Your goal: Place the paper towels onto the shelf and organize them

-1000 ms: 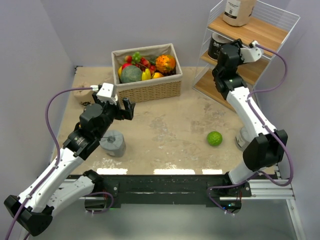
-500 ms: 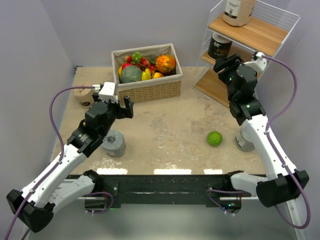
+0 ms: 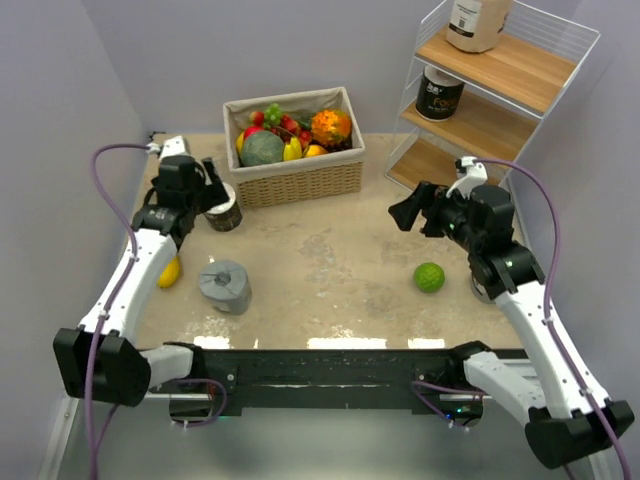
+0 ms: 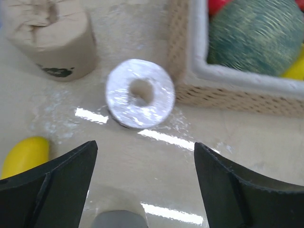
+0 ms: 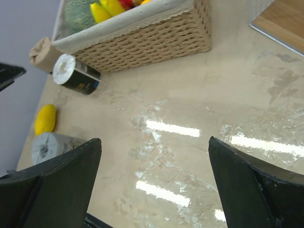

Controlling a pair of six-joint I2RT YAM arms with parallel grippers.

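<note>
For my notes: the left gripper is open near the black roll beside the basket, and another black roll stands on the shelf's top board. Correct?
No: the top external view shows that other black roll on the middle board of the shelf, not the top. The rest is right.

Top view: kraft roll on the shelf's upper tier cut by the frame edge, grey roll partly hidden behind the right arm; left wrist view: white end of the black roll blurred.
</note>
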